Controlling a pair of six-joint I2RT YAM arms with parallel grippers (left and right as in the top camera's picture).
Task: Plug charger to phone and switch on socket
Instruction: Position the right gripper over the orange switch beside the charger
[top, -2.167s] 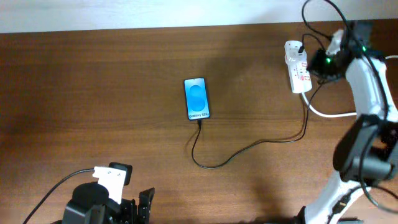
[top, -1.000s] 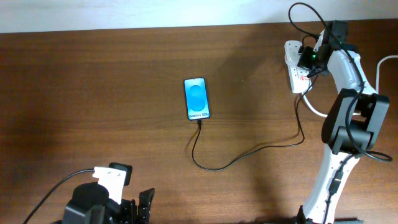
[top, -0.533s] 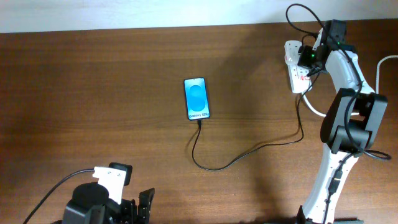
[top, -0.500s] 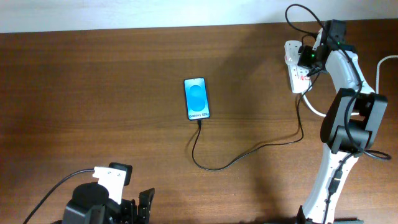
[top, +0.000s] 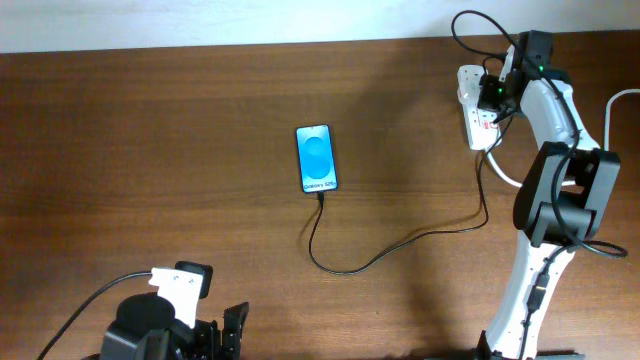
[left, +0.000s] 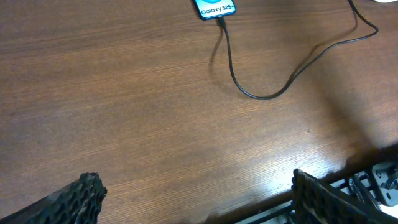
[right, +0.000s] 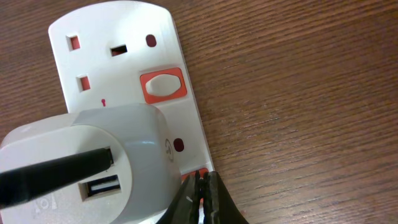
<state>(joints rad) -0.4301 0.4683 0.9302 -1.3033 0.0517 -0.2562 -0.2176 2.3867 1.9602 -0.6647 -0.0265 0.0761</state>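
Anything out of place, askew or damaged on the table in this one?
Nothing stands out. The phone lies flat with the charger plugged into its lower end and trailing loosely to the socket. Its adapter is seated in the socket, and the shut right gripper points at the strip beside it.

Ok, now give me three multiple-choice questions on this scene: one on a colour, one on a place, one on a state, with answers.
1. The phone's screen is: A) blue B) red C) green
2. Where are the right gripper's tips? A) on the phone B) at the power strip, beside the adapter C) over bare wood
3. The right gripper is: A) wide open B) shut C) clamped on the phone

Answers: 1 A, the overhead view shows blue. 2 B, the right wrist view shows the tips at the strip next to the adapter. 3 B, its fingers meet with no gap.
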